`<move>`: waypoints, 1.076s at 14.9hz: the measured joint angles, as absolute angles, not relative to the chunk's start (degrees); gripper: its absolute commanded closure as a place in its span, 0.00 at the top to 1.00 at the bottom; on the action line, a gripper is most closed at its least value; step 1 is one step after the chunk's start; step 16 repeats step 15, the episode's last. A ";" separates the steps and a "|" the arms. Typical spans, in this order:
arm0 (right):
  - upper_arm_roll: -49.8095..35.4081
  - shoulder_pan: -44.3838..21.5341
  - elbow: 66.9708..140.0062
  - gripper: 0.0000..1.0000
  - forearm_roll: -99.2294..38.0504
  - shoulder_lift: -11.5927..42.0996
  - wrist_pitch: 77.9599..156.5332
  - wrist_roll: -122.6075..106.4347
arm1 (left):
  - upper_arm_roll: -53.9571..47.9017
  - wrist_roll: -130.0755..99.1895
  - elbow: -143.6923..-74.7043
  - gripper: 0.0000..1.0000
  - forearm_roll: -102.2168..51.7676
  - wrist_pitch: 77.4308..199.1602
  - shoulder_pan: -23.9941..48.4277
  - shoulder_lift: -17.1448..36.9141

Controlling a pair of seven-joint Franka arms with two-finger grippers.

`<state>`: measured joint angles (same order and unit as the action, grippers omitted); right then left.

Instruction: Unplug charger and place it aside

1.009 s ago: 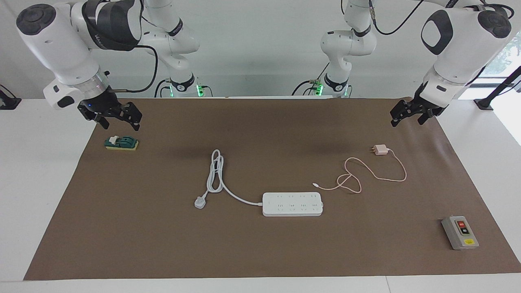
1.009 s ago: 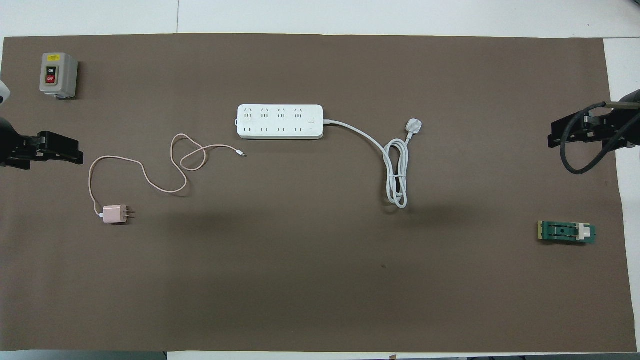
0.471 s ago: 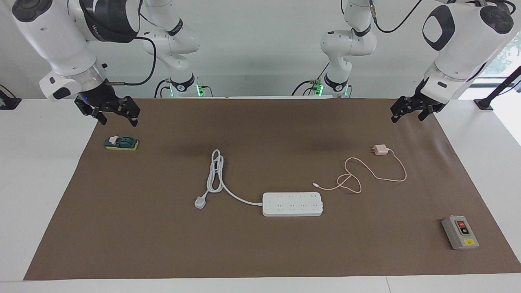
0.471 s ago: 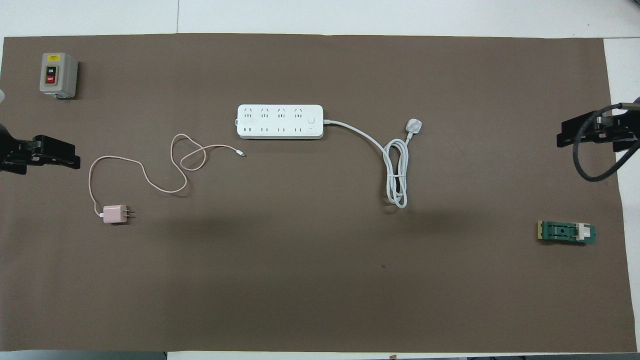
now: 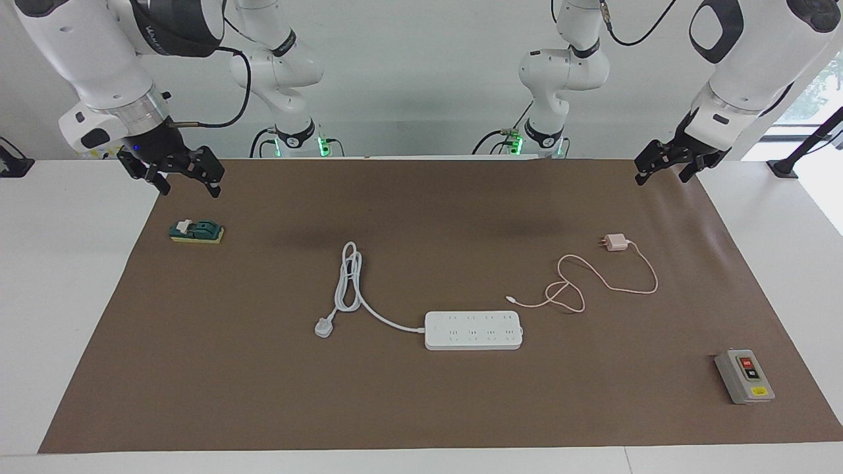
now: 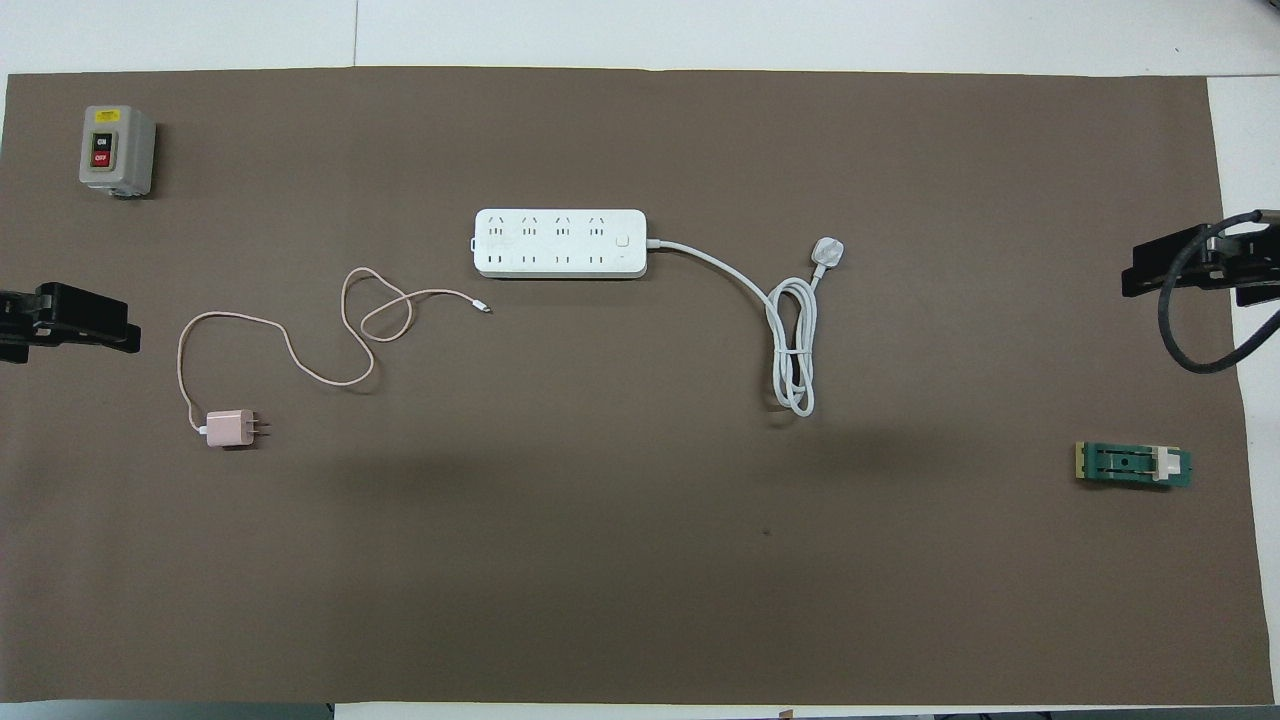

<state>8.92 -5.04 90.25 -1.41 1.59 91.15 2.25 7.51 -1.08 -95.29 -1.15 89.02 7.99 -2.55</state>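
The pale pink charger (image 5: 617, 243) lies on the brown mat with its prongs free, plugged into nothing. It also shows in the overhead view (image 6: 229, 428). Its thin pink cable (image 5: 596, 280) loops loosely toward the white power strip (image 5: 473, 330) and ends short of it. The charger is nearer to the robots than the strip, toward the left arm's end. My left gripper (image 5: 660, 178) is open and empty, raised over the mat's edge at that end. My right gripper (image 5: 188, 187) is open and empty, raised over the mat's other end.
The power strip's thick white cord and plug (image 5: 324, 326) lie coiled beside it. A grey switch box (image 5: 744, 376) stands at the mat's corner farthest from the robots, at the left arm's end. A small green and white block (image 5: 196, 231) lies below the right gripper.
Both grippers have risen and drawn back toward the mat's ends. The charger, cable and power strip have not moved.
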 measured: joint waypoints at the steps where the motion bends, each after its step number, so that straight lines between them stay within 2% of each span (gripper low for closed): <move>1: 8.92 -5.04 90.27 1.00 -1.41 1.58 91.15 2.25 | 7.50 -1.06 -95.22 1.00 -1.15 88.97 7.99 -2.55; 16: 8.92 -5.04 90.32 1.00 -1.41 1.58 91.15 2.25 | 7.54 5.12 -95.22 1.00 -1.15 88.96 7.99 -2.55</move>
